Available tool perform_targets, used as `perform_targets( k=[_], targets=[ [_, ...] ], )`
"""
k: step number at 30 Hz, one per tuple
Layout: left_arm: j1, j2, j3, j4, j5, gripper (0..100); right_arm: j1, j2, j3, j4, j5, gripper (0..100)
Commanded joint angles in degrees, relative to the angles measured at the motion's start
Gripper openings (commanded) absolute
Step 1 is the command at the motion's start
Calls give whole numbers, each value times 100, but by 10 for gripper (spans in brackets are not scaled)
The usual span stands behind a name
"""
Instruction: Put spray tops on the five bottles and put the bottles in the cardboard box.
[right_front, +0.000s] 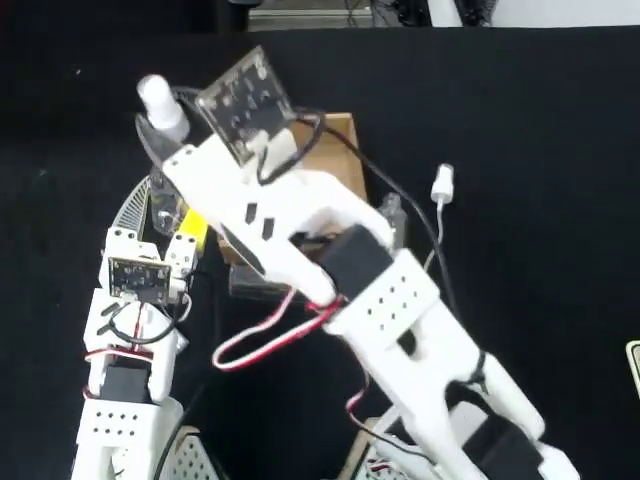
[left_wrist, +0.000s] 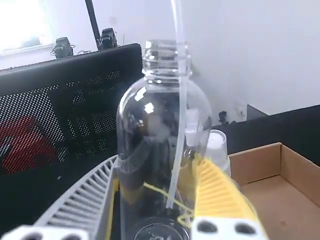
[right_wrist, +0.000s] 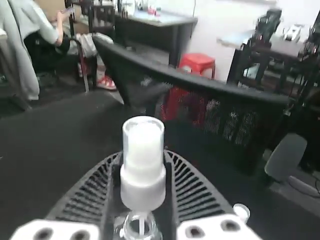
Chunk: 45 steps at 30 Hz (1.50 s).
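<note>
Nearest the left wrist lens: clear bottle (left_wrist: 145, 115), upright, clamped between the grey and yellow jaws of the left gripper (left_wrist: 157, 161). Neck (left_wrist: 166, 54) open, no top seated. Thin dip tube (left_wrist: 181, 110) down through the neck and into the body. From the right wrist: white spray top (right_wrist: 143, 145) pinched in the right gripper (right_wrist: 143, 167), directly above a clear neck, stem entering it. Per high view: pair held just beside the cardboard box (right_front: 345, 130), above the black table (right_front: 540, 120).

Progress, judged: one capping under way, with tube in and top not yet pressed home. Visible part of box floor bare cardboard. One loose spray top (right_front: 443, 186) lying on the table, apart from the box. Another white top (left_wrist: 218, 145) just behind the yellow jaw, near the box wall; cannot tell whether on a bottle. Remaining, by estimate: seat this top, box the bottle, repeat for the rest.
</note>
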Motion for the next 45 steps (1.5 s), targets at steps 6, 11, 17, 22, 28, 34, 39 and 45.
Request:
perform_targets(
  k=[6, 11, 17, 22, 28, 34, 39, 45],
  targets=[
    [31, -62, 136, -132, -26, 30, -62, -1121, 1191, -448, -9, 11],
    [31, -62, 136, -132, -26, 30, -70, -1103, 1297, -466, 9, 12],
    [31, -62, 136, -132, -26, 30, -299, -1103, 1270, -448, 35, 127],
    [31, -62, 136, -132, -26, 30, -316, -1086, 1174, -466, 35, 145],
    [31, -62, 136, -132, -26, 30, -308, -549, 224, -44, 26, 131],
    [31, -18, 136, -132, -26, 30, -299, -453, -1587, 1732, 26, 131],
    [13, -62, 136, -141, -26, 30, 167, -409, -2932, 3516, 26, 131],
    [22, -9, 136, -123, -26, 30, 1477, -426, -3389, 5073, 35, 132]
  ],
)
